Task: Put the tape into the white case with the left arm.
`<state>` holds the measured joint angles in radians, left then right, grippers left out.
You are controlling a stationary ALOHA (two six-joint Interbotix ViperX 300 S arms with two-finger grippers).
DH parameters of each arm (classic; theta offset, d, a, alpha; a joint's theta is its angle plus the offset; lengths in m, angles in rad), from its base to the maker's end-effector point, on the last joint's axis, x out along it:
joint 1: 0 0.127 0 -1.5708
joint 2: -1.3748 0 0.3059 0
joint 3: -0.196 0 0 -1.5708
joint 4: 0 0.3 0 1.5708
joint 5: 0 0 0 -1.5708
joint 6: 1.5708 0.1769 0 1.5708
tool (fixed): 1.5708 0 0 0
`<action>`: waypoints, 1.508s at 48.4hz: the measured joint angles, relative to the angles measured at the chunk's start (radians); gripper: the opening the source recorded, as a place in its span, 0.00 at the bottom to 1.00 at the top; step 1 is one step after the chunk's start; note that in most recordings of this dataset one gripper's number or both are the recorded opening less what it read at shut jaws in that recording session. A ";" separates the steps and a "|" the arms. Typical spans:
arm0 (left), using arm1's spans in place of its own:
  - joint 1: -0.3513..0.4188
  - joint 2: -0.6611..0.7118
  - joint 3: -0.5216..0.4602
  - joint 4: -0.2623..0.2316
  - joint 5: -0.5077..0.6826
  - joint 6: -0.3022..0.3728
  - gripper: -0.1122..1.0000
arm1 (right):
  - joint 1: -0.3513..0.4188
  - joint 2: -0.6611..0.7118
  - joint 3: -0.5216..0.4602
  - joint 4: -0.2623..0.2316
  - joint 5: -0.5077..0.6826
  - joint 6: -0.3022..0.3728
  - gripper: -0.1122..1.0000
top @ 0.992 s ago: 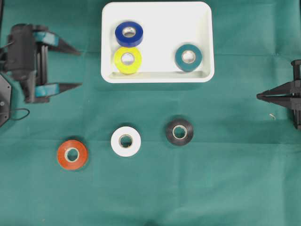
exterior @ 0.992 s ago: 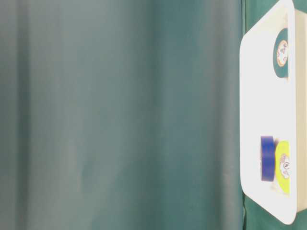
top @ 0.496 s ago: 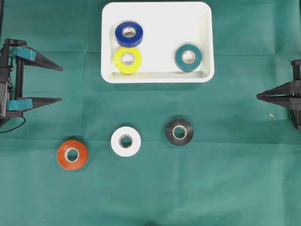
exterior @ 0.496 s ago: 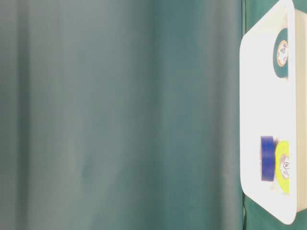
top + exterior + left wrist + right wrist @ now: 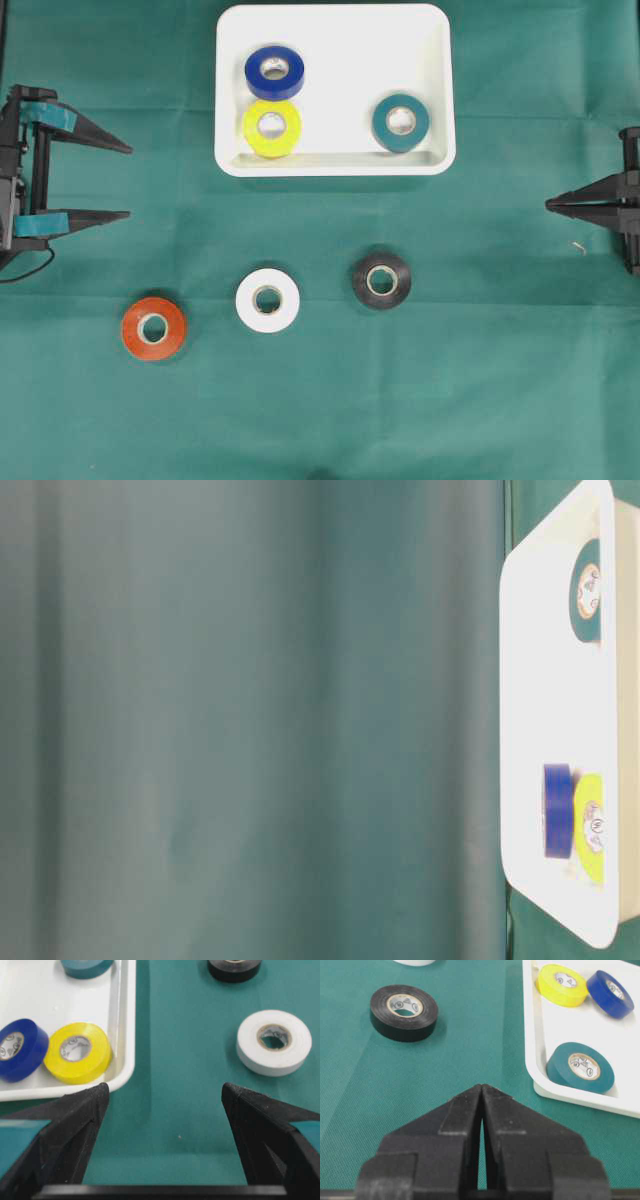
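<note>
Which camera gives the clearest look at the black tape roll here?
The right wrist view: the black tape roll sits close and whole, lying flat on the green cloth, its label legible-sized. The overhead view shows it whole but smaller. The left wrist view catches only its lower edge at the frame's top. The table-level view misses it.

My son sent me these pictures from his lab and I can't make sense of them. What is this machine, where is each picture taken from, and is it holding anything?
It is a two-armed table robot. The overhead picture looks straight down: the left hand, with teal-banded black fingers, stands open and empty; the plain black right hand is shut and empty. Two pictures come from cameras on each wrist, looking past the fingers. The side picture sees mostly green cloth. In the shallow white plastic case lie blue, yellow and teal tape rolls. On the cloth lie orange, white and black rolls.
</note>
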<state>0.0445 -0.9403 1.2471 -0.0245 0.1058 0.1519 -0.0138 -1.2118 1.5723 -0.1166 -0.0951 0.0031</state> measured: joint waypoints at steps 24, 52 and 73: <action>-0.212 0.026 0.006 -0.002 0.094 -0.015 0.88 | 0.000 0.000 0.000 0.000 0.000 0.000 0.02; -0.313 0.311 -0.005 -0.002 0.043 -0.175 0.83 | 0.000 0.000 0.000 0.000 0.000 -0.002 0.02; -0.347 0.604 -0.109 -0.002 -0.012 -0.176 0.83 | 0.000 0.000 0.000 0.000 0.000 0.000 0.02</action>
<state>-0.3022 -0.3359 1.1382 -0.0261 0.0936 -0.0245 -0.0138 -1.2118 1.5723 -0.1166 -0.0951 0.0031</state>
